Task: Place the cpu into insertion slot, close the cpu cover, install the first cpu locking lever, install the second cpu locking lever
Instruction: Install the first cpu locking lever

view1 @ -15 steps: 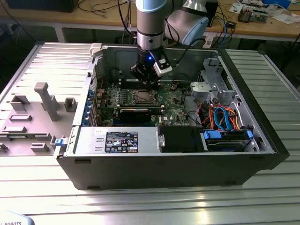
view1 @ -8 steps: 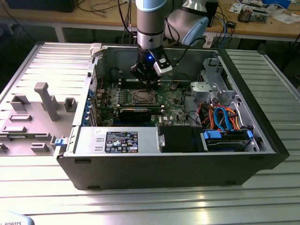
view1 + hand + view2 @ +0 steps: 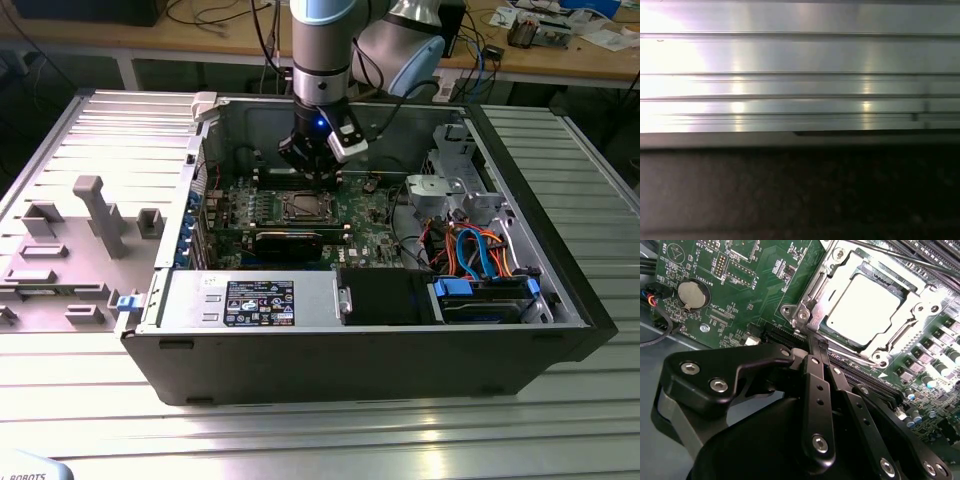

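The cpu [image 3: 863,310] already lies flat in the slot [image 3: 815,287], and the cover [image 3: 912,302] sits down over it, its window framing the bright metal top. The gripper [image 3: 815,340] hangs just beside the socket's near corner, jaws drawn narrow with nothing between them, a stance that suits pushing a thin lever [image 3: 900,259] rather than grasping. In the exterior view the gripper [image 3: 318,170] stands inside the open case [image 3: 560,260], just behind the socket on the board [image 3: 235,205].
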